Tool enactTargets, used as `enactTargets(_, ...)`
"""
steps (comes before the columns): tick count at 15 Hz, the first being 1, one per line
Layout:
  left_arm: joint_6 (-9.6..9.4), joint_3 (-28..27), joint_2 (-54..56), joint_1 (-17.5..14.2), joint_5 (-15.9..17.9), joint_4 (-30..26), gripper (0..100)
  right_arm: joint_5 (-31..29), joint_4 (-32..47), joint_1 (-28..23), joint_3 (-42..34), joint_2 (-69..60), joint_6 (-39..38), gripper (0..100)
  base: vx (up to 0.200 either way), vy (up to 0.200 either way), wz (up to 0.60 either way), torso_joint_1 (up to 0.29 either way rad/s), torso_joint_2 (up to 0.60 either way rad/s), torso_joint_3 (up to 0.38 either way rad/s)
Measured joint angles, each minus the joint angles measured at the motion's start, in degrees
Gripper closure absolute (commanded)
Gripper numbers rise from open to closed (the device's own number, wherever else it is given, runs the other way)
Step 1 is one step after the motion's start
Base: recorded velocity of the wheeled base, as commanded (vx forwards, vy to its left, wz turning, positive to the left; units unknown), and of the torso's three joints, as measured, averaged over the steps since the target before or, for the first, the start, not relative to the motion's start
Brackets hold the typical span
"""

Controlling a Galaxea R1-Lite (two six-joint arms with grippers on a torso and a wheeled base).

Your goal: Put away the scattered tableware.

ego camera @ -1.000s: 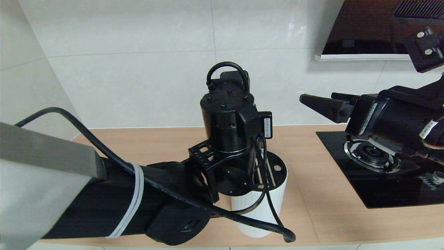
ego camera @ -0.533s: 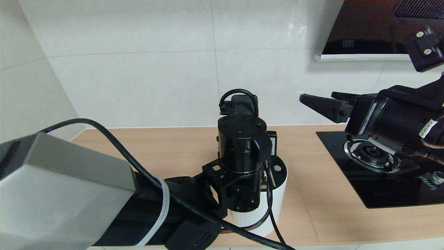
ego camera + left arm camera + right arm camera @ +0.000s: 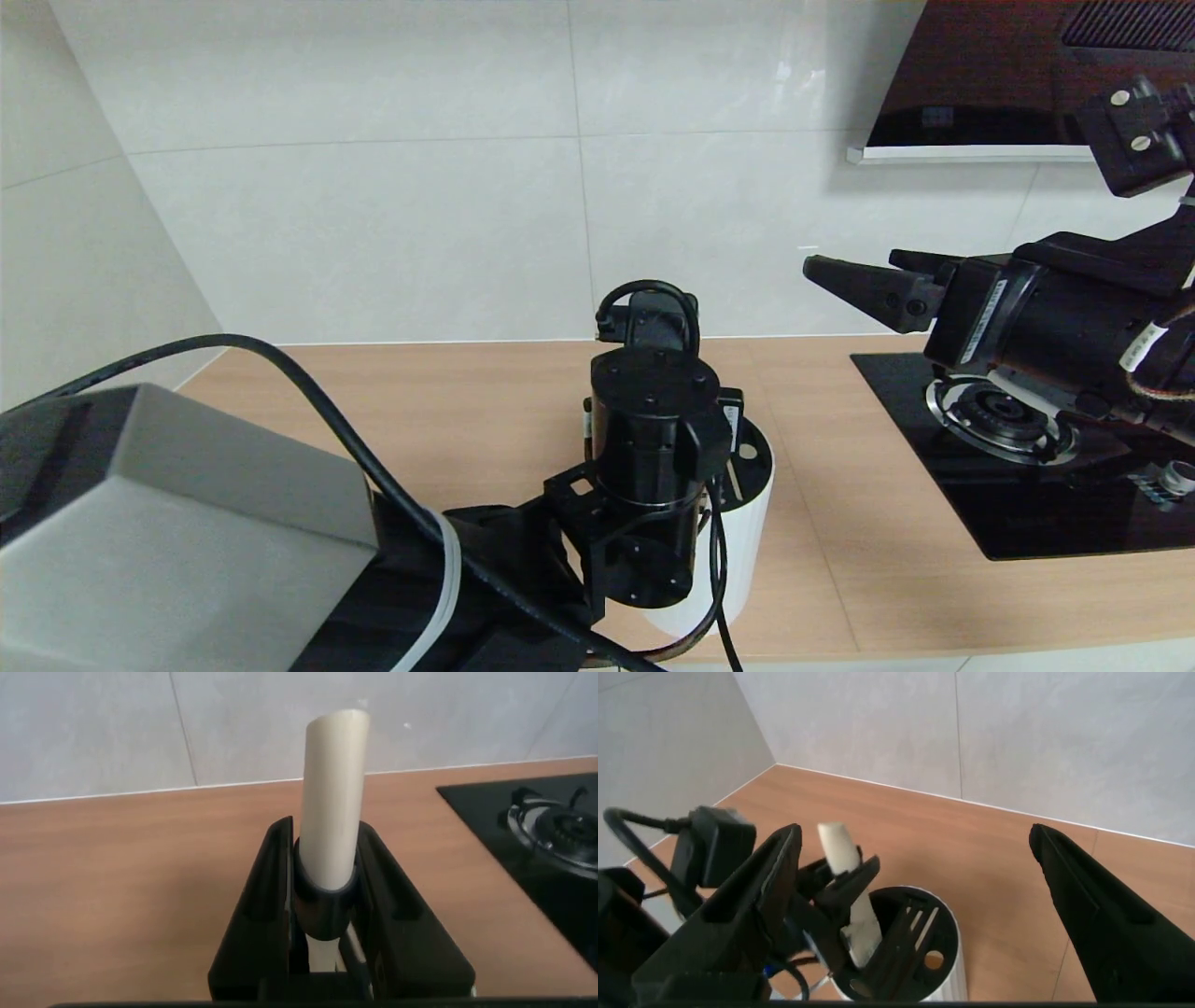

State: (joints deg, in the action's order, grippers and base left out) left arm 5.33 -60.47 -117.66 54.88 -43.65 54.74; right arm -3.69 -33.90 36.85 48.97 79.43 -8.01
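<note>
The cream utensil handle [image 3: 332, 812] stands nearly upright, its lower end inside the black slotted top of the white cylindrical holder [image 3: 750, 546]. The left gripper [image 3: 322, 873] pinches it from both sides directly above the holder. To the holder's right, over the gas hob [image 3: 1027, 509], the right gripper [image 3: 851, 263] hangs with fingers spread apart. The holder stands on a wooden countertop [image 3: 448, 401].

My left arm [image 3: 644, 448] stands upright over the white holder [image 3: 747, 532] at 6 o'clock on the tabletop [image 3: 448, 401], covering most of its black slotted top. My right jaws hang at its 2 o'clock, parted, tips pointing 9 o'clock, above the cooktop [image 3: 1027, 513] burner [image 3: 999, 415].
</note>
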Motion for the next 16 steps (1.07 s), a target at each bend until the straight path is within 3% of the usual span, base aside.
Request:
enactTargets(5, -0.11, 0.6, -0.1, 0.5, 0.1, 0.2, 100, 0.0, 0.0, 0.0, 0.0, 0.0, 0.0, 0, 0.000, 0.000, 0.00, 0.000, 0.00, 0.000)
enactTargets(6, -0.11, 0.6, -0.1, 0.6, 0.1, 0.2, 0, -0.1, 0.0, 0.0, 0.0, 0.0, 0.0, 0, 0.000, 0.000, 0.00, 0.000, 0.00, 0.000)
enactTargets(16, -0.16, 0.6, 0.5, 0.7, 0.1, 1.3, 0, -0.1, 0.0, 0.0, 0.0, 0.1, 0.0, 0, 0.000, 0.000, 0.00, 0.000, 0.00, 0.000)
